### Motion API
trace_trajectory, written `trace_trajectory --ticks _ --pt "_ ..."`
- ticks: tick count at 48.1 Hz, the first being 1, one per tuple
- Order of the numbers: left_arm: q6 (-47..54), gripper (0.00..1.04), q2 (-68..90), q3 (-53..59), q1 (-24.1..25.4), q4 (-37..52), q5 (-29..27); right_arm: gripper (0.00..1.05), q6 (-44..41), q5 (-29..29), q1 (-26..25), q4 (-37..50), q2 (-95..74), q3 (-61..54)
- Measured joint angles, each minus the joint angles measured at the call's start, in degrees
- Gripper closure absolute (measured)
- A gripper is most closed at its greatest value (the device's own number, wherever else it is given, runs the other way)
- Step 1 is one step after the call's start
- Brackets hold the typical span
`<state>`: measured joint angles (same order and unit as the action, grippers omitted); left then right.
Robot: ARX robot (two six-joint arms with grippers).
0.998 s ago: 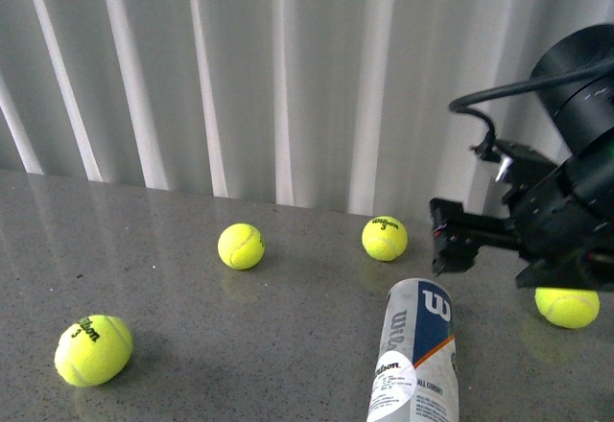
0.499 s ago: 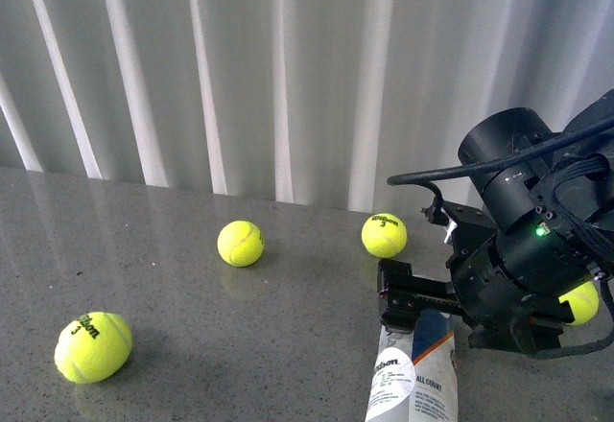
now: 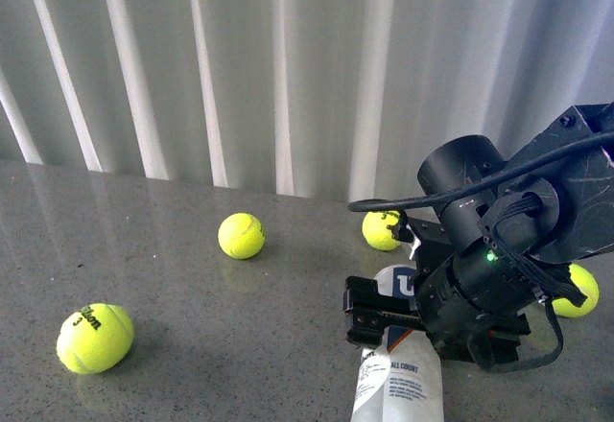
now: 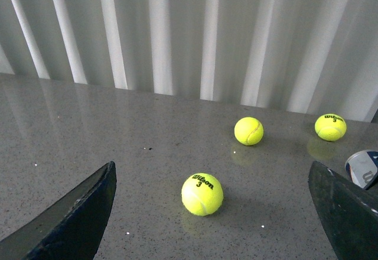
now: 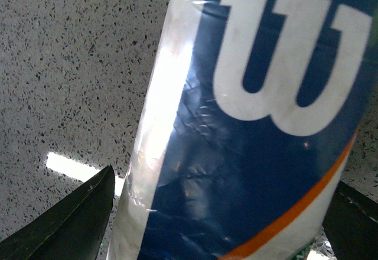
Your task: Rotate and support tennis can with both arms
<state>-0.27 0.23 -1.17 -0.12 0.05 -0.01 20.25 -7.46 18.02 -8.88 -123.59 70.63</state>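
The tennis can (image 3: pixel 395 384) lies on its side on the grey table, its far end under my right arm. In the right wrist view the can (image 5: pixel 254 124) fills the frame, with its navy label, white W and orange stripe. My right gripper (image 5: pixel 215 230) is open, its jaws standing either side of the can; I cannot tell whether they touch it. In the front view the right gripper (image 3: pixel 372 315) sits low over the can's far part. My left gripper (image 4: pixel 209 224) is open and empty above the table. The can's end (image 4: pixel 363 168) shows beside one of its jaws.
Yellow tennis balls lie on the table: one at front left (image 3: pixel 94 338), one mid-table (image 3: pixel 240 235), one behind the right arm (image 3: pixel 382 230), one at the right (image 3: pixel 576 291). A ball (image 4: pixel 202 194) lies ahead of the left gripper. A white pleated curtain (image 3: pixel 288 77) backs the table.
My right arm has moved left and down from beside the can to over it, and its open jaws now straddle the can. The balls have not moved.
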Motion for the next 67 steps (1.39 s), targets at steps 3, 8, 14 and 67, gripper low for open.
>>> trace_trajectory --ticks 3,8,14,67 --pt "0.0 0.07 0.0 0.0 0.0 0.0 0.0 0.16 0.1 0.4 0.2 0.7 0.0 -0.3" --pt "0.0 0.07 0.0 0.0 0.0 0.0 0.0 0.32 0.2 0.8 0.4 1.1 0.2 -0.9" --pt "0.0 0.07 0.0 0.0 0.0 0.0 0.0 0.5 0.2 1.2 0.9 1.4 0.3 -1.2" --pt "0.0 0.07 0.0 0.0 0.0 0.0 0.0 0.92 -1.4 2.8 -0.9 9.4 5.7 -8.3"
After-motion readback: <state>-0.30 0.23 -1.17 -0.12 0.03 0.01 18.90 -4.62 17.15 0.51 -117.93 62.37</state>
